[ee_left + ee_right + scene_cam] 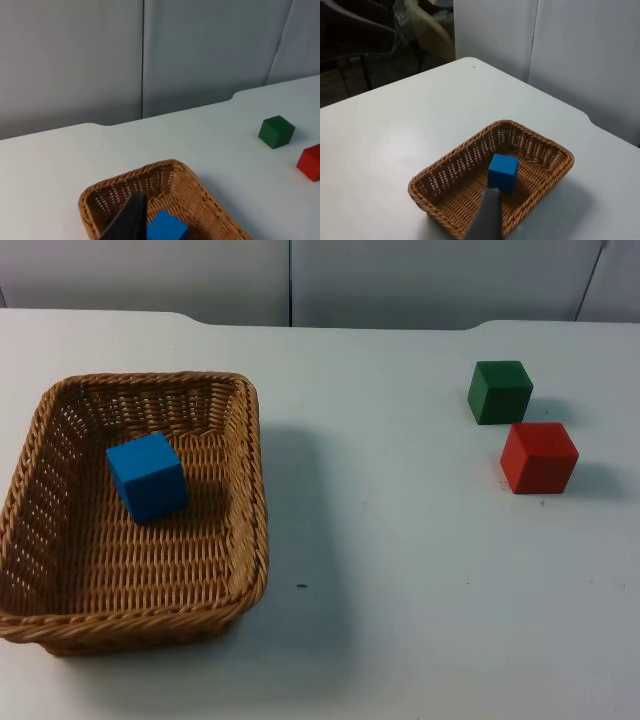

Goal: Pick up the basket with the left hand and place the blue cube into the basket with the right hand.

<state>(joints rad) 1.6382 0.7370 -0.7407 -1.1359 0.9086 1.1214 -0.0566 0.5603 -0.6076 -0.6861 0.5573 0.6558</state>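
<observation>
The blue cube (148, 476) lies inside the basket (240, 540) on the white surface (400, 570). Both pincers hang raised over the basket, one fingertip each visible; their spread cannot be told. Green cube (499, 391) and red cube (539, 457) sit well apart from them.

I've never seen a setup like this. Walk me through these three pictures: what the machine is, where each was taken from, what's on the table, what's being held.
This is a two-armed robot at a white table. One picture comes from a fixed camera looking down on the table; the other two come from cameras on the left and right wrists, each looking along its own gripper.

On the table sits a basket with a blue cube inside it. Off to the side stand a green cube and a red cube, close together.

Nothing is held. A dark fingertip of the left gripper shows over the basket, and a grey fingertip of the right gripper likewise.
</observation>
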